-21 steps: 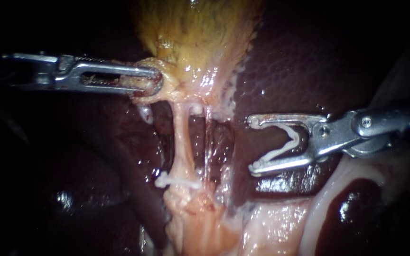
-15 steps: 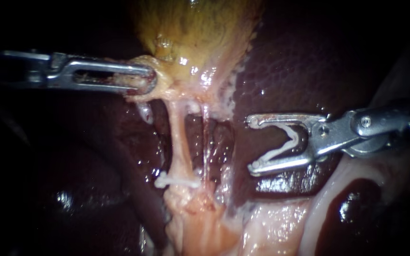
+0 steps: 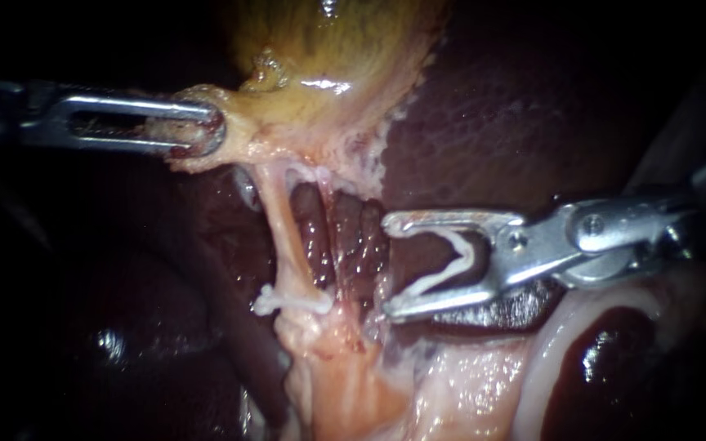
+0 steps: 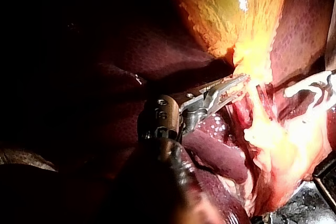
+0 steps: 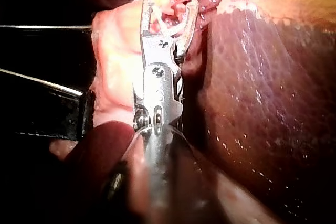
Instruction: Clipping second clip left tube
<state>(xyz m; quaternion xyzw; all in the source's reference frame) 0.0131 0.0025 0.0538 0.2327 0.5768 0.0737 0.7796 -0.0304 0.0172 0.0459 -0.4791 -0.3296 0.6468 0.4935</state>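
The pale left tube [image 3: 286, 237] runs down from the gallbladder's neck and carries one white clip [image 3: 292, 300] across its lower end. A thinner reddish right tube [image 3: 328, 233] lies beside it. My left instrument [image 3: 198, 131] is shut on the yellowish tissue at the gallbladder's neck and holds it out to the left; its jaws [image 4: 233, 85] show in the left wrist view too. My right instrument [image 3: 387, 265] holds an open white clip [image 3: 451, 257] seated between its wide-spread jaws. Its tips stand just right of the tubes, around neither. The right wrist view shows the same jaws [image 5: 169, 11].
The yellow gallbladder [image 3: 337, 49] hangs above the tubes. Dark red liver [image 3: 492, 122] lies behind and to the right. Pale fatty tissue [image 3: 345, 384] spreads below the clip, and a pale fold [image 3: 549, 343] curves under the right instrument.
My left instrument has pulled the gallbladder's neck further left, stretching the left tube at a slant. My right instrument with its clip has moved left and a little down, close to the tubes.
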